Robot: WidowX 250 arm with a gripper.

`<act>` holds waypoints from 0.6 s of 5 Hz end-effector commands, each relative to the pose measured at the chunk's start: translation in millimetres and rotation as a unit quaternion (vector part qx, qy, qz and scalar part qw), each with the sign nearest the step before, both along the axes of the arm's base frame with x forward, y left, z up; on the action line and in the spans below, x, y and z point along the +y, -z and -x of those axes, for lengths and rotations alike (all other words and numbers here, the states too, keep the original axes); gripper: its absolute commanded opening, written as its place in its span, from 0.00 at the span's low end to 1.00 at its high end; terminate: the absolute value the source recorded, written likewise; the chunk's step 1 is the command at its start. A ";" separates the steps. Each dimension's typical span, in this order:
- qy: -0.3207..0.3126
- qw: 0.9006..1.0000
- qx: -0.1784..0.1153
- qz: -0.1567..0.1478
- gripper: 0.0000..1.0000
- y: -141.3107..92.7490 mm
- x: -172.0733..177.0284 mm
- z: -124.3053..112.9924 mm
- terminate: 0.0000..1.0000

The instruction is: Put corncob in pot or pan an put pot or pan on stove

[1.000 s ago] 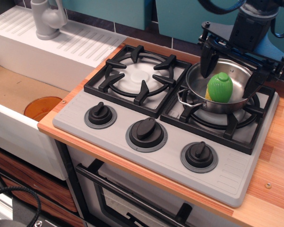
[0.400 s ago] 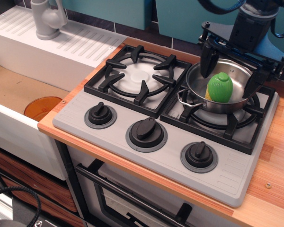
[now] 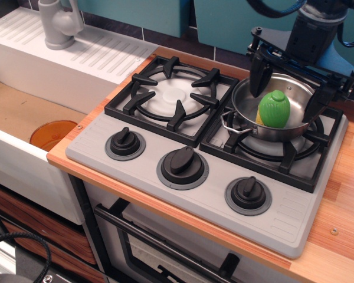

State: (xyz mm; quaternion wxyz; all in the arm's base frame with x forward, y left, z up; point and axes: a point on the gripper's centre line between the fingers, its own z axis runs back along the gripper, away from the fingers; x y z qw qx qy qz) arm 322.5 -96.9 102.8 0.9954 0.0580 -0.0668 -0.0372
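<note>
Black gripper (image 3: 288, 88) straddles pot (image 3: 295, 127) (fingers spread)

No legible txt, labels, brands or nos. anywhere on the scene

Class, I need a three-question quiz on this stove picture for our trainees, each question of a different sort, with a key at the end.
1. True or false: the corncob lies inside the pot.
2. Which grate of the stove bears the pot? A) the one nearer the sink B) the one farther from the sink C) neither
3. Fill in: the round disc down in the sink is coloured ____.

Key
1. True.
2. B. The pot sits on the grate farther from the sink, with the tool straddling it, one finger at each side.
3. Orange.
</note>
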 end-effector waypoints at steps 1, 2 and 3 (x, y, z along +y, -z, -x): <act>0.020 0.999 -0.050 0.002 1.00 -37.9 16.3 -23.6 0.00; 0.036 0.998 -0.054 -0.009 1.00 -38.1 33.2 -34.9 0.00; 0.053 0.997 -0.060 -0.017 1.00 -37.6 54.6 -43.6 0.00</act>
